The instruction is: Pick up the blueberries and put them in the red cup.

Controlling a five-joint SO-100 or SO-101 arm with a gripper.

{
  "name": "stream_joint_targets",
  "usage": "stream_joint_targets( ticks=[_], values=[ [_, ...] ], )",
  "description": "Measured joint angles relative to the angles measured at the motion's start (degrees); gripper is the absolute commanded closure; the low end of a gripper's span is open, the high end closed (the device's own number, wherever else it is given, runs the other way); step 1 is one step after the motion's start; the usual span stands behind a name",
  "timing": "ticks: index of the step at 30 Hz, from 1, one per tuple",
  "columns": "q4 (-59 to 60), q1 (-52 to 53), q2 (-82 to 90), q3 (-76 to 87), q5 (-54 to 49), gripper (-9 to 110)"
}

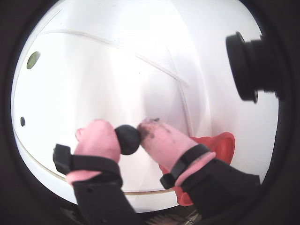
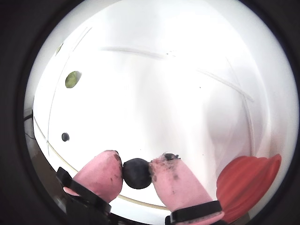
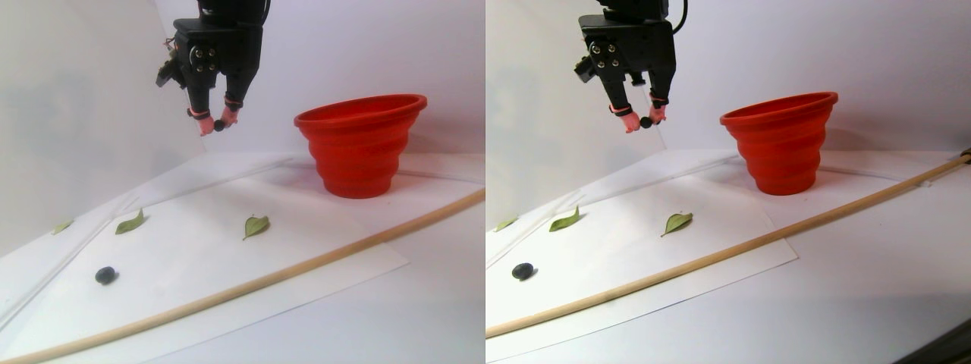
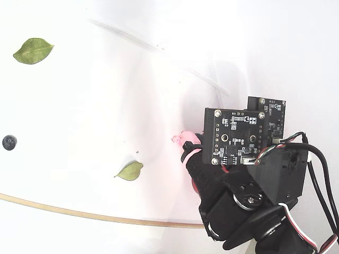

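Now our hand (image 1: pixel 133 136) grips one berry (image 1: pixel 128 138) aloft beside the cup (image 3: pixel 362 144); another berry (image 3: pixel 105 275) waits on the desk (image 3: pixel 318 303).

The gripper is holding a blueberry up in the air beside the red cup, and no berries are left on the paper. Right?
Not quite: one blueberry still lies on the paper, as the stereo pair view shows. The rest holds: the gripper holds a held berry aloft beside the red cup.
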Motion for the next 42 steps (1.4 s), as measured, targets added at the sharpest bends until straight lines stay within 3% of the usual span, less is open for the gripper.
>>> stream_joint_targets(
  ticks=[42],
  values=[
    [19.1, 17.6, 19.8, 0.8, 1.3, 91]
  ],
)
